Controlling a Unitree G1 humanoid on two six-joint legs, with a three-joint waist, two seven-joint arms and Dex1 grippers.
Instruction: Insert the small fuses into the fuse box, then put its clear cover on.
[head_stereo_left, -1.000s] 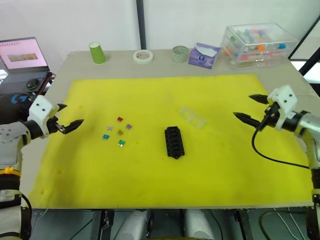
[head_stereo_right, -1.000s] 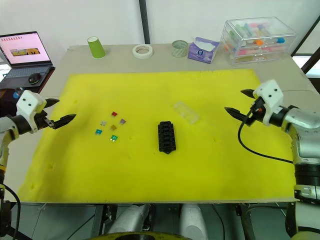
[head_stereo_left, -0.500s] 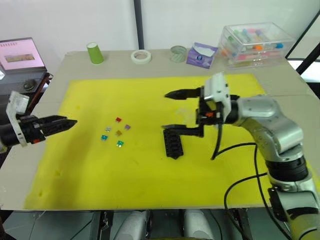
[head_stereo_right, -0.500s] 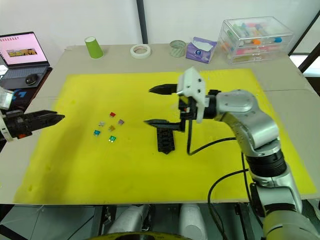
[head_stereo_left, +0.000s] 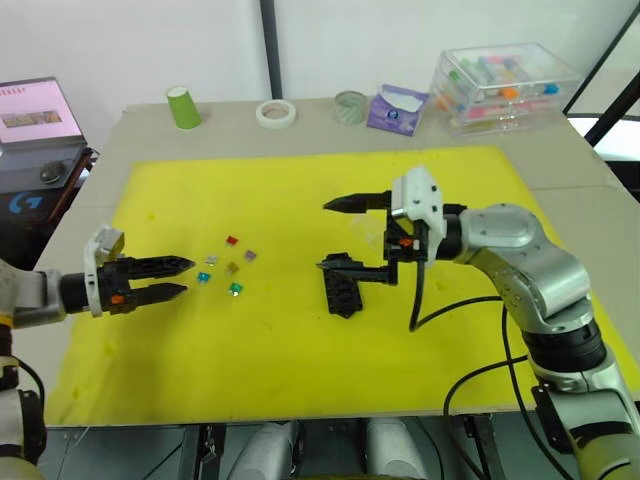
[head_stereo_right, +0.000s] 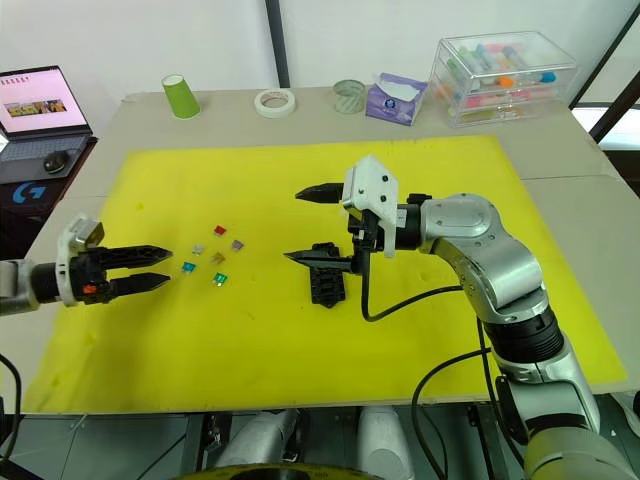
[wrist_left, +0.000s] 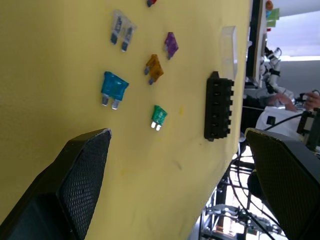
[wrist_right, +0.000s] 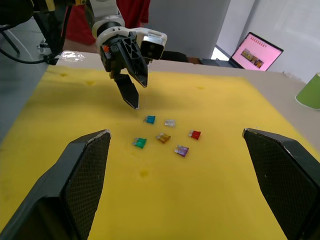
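Note:
Several small fuses (head_stereo_left: 228, 266) lie loose on the yellow foam mat (head_stereo_left: 300, 350), left of centre: red, purple, grey, amber, blue and green. My left gripper (head_stereo_left: 187, 277) is open and low over the mat, its tips just left of the blue fuse (wrist_left: 113, 86). The black fuse box (head_stereo_left: 343, 290) lies mid-mat. My right gripper (head_stereo_left: 323, 236) hangs wide open above the box's far end, pointing left. The clear cover (wrist_left: 228, 45) lies just beyond the box. The right wrist view looks over the fuses (wrist_right: 165, 135) at the left gripper (wrist_right: 131, 87).
Along the table's back edge stand a green cup (head_stereo_left: 181, 107), a tape roll (head_stereo_left: 274, 113), a tissue pack (head_stereo_left: 393, 110) and a large clear storage box (head_stereo_left: 500, 88). A laptop (head_stereo_left: 30, 105) sits off the table's left side.
My right arm swung from the far right to the middle and now hangs higher over the fuse box. My left gripper moved right, up to the fuses.

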